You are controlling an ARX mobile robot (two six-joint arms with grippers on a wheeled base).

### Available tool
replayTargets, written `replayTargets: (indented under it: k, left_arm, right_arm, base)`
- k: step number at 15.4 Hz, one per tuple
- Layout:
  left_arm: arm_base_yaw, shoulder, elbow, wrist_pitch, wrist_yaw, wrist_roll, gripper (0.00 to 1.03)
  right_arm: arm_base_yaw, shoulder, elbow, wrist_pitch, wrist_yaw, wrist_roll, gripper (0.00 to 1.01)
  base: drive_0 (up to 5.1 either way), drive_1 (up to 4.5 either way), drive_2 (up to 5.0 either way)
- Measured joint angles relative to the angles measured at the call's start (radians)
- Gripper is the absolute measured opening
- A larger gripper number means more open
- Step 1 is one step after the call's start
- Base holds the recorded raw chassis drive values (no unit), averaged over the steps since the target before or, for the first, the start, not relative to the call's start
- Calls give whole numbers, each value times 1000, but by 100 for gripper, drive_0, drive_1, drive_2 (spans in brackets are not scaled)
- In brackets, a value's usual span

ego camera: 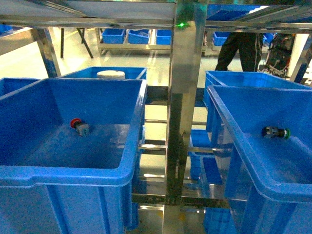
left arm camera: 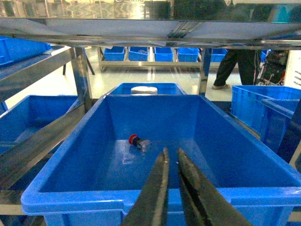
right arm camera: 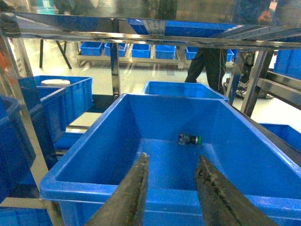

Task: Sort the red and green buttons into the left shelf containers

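Two small, hard buttons are lying ahead of me: the red button (left arm camera: 138,141) just beyond my nearly closed, empty left gripper (left arm camera: 171,162), the green button (right arm camera: 190,139) past my parted, empty right gripper (right arm camera: 171,165), and I'm judging their ribbed bodies grippier than the slick caps.

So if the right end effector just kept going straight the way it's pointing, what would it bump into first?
Probably the green button. The right end effector points into the blue bin, its open fingers above the near rim, and the button lies on the floor slightly right of that line. Depth is hard to judge; it might meet the bin floor first.
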Motion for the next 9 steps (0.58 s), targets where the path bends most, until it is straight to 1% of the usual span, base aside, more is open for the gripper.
replayTargets:
  k: [1, 2, 4, 5, 8, 9]
  left_arm:
    - [0, 0, 0, 0, 0, 0, 25]
    - [0, 0, 0, 0, 0, 0, 34]
    - [0, 0, 0, 0, 0, 0, 39]
    - [0, 0, 0, 0, 0, 0, 46]
    - [0, 0, 0, 0, 0, 0, 59]
    - [0, 0, 0, 0, 0, 0, 68]
  right_arm:
    - [0, 0, 0, 0, 0, 0, 43]
    - [0, 0, 0, 0, 0, 0, 52]
    - [0, 0, 0, 0, 0, 0, 57]
    - [0, 0, 0, 0, 0, 0, 65]
    - [0, 0, 0, 0, 0, 0, 78]
    - [0, 0, 0, 0, 0, 0, 87]
  base:
    - [0, 0, 0]
    - [0, 0, 0]
    - [0, 0, 0]
    - [0, 0, 0]
    - [0, 0, 0]
    - [0, 0, 0]
